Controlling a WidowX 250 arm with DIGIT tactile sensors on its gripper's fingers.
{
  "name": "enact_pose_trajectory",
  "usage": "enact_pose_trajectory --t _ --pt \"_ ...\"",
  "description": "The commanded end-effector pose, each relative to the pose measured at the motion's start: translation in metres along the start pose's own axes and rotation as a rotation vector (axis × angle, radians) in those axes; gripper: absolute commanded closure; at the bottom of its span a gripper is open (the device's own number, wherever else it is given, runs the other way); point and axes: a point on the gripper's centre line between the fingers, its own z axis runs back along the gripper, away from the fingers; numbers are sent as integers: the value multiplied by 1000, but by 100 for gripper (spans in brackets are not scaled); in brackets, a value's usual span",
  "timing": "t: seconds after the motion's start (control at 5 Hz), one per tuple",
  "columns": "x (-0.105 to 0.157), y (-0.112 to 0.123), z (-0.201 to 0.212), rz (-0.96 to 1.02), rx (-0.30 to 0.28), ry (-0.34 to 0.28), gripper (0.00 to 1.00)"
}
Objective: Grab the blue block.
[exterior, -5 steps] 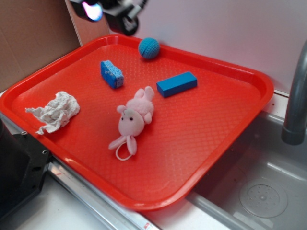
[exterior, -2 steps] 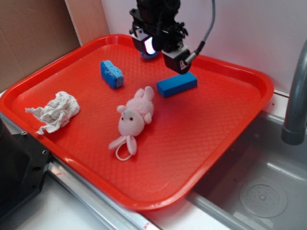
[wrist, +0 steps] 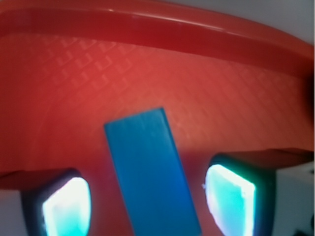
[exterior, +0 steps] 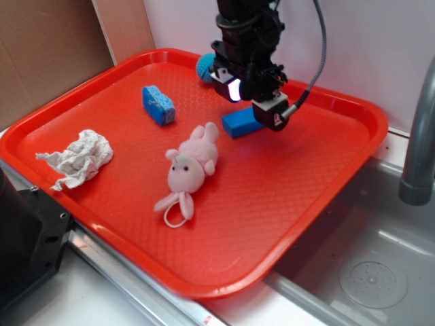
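The blue block (exterior: 239,123) lies flat on the red tray (exterior: 326,183), right of the pink plush toy (exterior: 192,165); the arm covers its right half in the exterior view. In the wrist view the blue block (wrist: 150,172) runs lengthwise between the two glowing pads (wrist: 66,206), with red tray showing on both sides of it. My gripper (wrist: 147,201) is open and hangs straddling the block, touching neither side. In the exterior view the gripper (exterior: 255,109) sits directly over the block.
A speckled blue sponge chunk (exterior: 158,104) lies at the tray's back left, and a teal knitted ball (exterior: 204,67) peeks out behind the arm. Crumpled white paper (exterior: 79,157) rests at the left. A sink basin (exterior: 374,272) and grey faucet (exterior: 420,136) stand to the right.
The arm has come in from the back left, moved right and down, and now stands over the blue block, covering part of it. The block and other objects have not moved.
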Motion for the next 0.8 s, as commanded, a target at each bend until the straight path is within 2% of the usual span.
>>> enact_pose_trajectory --t 0.0,0.2,0.4,0.6 --pt "12 -1 -11 -22 30 -34 100" --pt "11 -1 -12 -8 32 -25 100" --pt "8 2 -4 20 115 7 100" --pt "5 12 26 79 147 26 100"
